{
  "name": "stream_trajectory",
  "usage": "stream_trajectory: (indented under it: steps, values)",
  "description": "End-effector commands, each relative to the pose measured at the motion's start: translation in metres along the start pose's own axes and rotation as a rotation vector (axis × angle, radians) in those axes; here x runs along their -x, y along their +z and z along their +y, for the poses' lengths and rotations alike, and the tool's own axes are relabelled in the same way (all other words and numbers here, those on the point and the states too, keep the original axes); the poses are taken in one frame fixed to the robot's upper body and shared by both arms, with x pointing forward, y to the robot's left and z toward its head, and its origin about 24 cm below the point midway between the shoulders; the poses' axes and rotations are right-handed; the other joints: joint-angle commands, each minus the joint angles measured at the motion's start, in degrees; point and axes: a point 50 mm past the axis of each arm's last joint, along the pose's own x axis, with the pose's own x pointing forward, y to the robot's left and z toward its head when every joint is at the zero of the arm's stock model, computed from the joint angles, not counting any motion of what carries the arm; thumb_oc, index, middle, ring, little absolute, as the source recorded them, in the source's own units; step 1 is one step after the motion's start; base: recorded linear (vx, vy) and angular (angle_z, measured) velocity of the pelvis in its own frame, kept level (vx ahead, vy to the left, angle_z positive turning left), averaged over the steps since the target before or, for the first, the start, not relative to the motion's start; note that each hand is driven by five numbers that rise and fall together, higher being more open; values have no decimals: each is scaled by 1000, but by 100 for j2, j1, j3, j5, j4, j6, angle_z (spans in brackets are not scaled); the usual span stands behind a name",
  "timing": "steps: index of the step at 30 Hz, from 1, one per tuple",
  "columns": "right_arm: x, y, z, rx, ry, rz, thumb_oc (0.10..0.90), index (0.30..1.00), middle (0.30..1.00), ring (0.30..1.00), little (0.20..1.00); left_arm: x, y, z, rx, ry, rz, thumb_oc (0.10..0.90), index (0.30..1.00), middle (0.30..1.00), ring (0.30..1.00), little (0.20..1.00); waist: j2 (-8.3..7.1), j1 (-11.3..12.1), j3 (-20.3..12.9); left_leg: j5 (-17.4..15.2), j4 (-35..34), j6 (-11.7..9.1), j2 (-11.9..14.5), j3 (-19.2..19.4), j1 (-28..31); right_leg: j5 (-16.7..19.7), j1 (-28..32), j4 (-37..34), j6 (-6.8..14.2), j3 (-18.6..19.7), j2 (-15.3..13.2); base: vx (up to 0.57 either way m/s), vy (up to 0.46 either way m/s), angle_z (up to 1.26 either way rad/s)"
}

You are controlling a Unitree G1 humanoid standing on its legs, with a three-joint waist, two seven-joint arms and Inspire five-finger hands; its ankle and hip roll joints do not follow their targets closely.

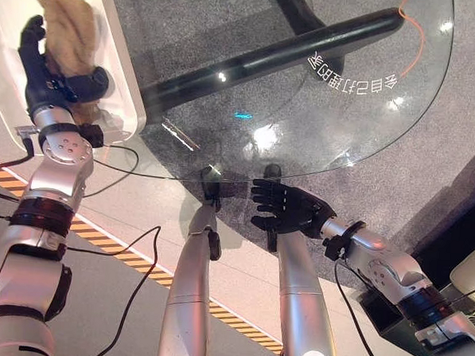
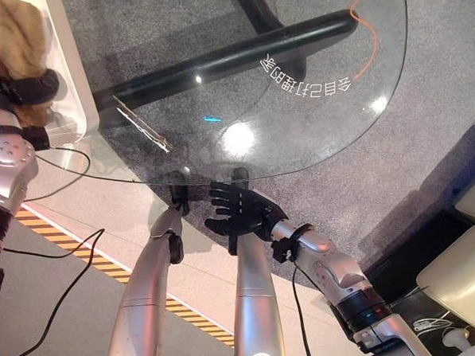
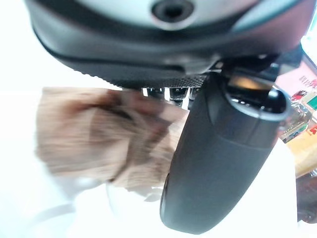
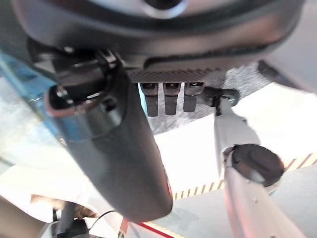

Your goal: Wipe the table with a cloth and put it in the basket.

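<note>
The left robot hand (image 1: pixel 48 72) is up over the white basket (image 1: pixel 123 84), which stands on the desk's left part, and its fingers are spread open beside the tan cloth (image 1: pixel 70 30). The cloth bunches up beside the fingers, its upper part standing above the robot hand and inside the basket's walls. From the left wrist view, the cloth (image 3: pixel 99 134) shows as a crumpled brown wad on the palm side, with the thumb (image 3: pixel 223 163) lying across in front of it and white basket surface all around. Whether the cloth touches the basket's floor, I cannot tell.

Over at the near edge of the round glass desk (image 1: pixel 337 95), the right robot hand (image 1: pixel 288 208) hangs just off the rim, fingers spread and straight, holding nothing. Its own wrist view backs that up: the fingers (image 4: pixel 166 99) hang loose and apart.

Through the glass, a dark frame bar (image 1: pixel 284 53) runs slantwise under the top, and grey carpet (image 1: pixel 456 118) lies beyond the far edge. A yellow-and-black striped line (image 1: pixel 122 256) crosses the floor below the near edge.
</note>
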Motion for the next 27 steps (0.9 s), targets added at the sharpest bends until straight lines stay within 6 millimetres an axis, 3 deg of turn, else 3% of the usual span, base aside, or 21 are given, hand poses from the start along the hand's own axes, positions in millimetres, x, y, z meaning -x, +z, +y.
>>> stream_trajectory:
  steps: [1,12,18,22,23,24,27]
  values:
    - [8,-5,24,-19,84,-67,800,900,900,900,900,-3,0,34,37,192,-40,800,900,900,900,900,190,201,-100,-448,99,-14,-441,24,513,-55,583,-500,178,1,239,-28,-55,4]
    - [15,-20,23,-59,51,-75,800,900,900,900,900,4,-4,55,73,240,-70,800,900,900,900,900,229,323,-100,-438,-203,-48,-489,-102,1424,-161,1571,-765,124,-180,171,-47,-73,3]
    - [19,-41,18,-108,-6,-28,800,900,900,900,900,18,-17,46,122,93,-78,800,900,900,900,900,205,372,-100,-406,-438,-104,-448,-158,2123,-203,2256,-909,141,-275,146,-50,-99,2]
    - [34,-83,8,-191,-133,36,800,900,900,900,900,74,-56,10,178,-166,14,800,900,900,900,900,149,472,-101,-420,-754,-112,-443,-306,3082,-303,3283,-1162,146,-378,121,-52,-156,-2]
    - [35,-86,7,-195,-154,38,800,900,900,900,900,80,-59,7,189,-197,21,800,900,900,900,900,143,485,-101,-404,-793,-113,-434,-318,3158,-286,3372,-1207,145,-392,120,-51,-202,3]
    - [41,-101,5,-233,-208,65,800,900,900,900,900,108,-78,-7,219,-304,105,800,900,900,900,900,106,529,-213,-407,-942,-108,-416,-385,3463,-306,3712,-1329,153,-437,95,-32,-207,7]
    - [49,-124,7,-281,-278,127,800,900,900,900,900,153,-110,-22,226,-455,277,800,900,900,900,900,51,568,-568,-410,-1199,-105,-372,-444,3845,-280,4176,-1605,178,-491,74,20,-182,11]
